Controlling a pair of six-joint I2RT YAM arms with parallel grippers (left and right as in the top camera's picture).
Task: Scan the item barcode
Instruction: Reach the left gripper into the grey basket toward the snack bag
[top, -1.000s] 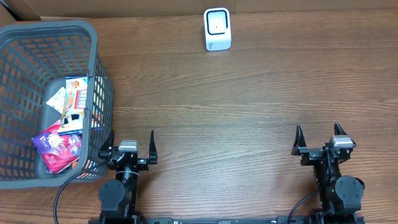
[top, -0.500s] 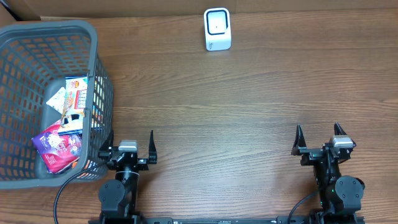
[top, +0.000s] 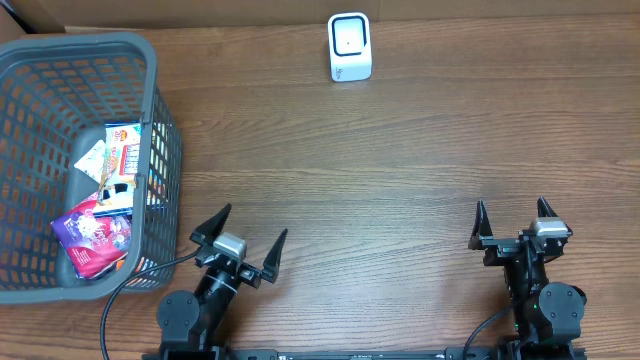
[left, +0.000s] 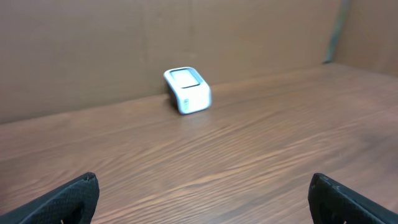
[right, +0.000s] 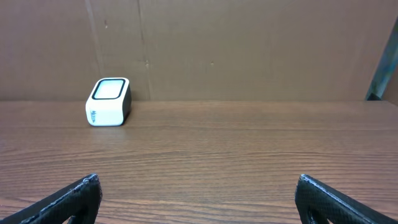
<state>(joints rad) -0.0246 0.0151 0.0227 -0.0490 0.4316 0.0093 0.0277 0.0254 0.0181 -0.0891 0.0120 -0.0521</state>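
The items lie in the grey mesh basket (top: 80, 42) at the left: a purple packet (top: 92, 232), an orange-and-white box (top: 125, 150) and a small white packet (top: 92, 160). No barcode shows on any of them. The white scanner (top: 350, 47) stands at the table's far edge and shows in both wrist views (left: 186, 90) (right: 109, 101). My left gripper (top: 253, 222) (left: 204, 179) is open and empty, just right of the basket's near corner and angled toward the scanner. My right gripper (top: 510, 203) (right: 198, 180) is open and empty at the near right.
A brown cardboard wall (right: 249, 43) backs the table behind the scanner. The basket's right wall (top: 165, 150) stands close to my left arm. Wood tabletop (top: 400, 160) stretches between the grippers and the scanner.
My left gripper has swung to the right and turned away from the basket, so its fingers now point diagonally toward the scanner. The right arm has not moved.
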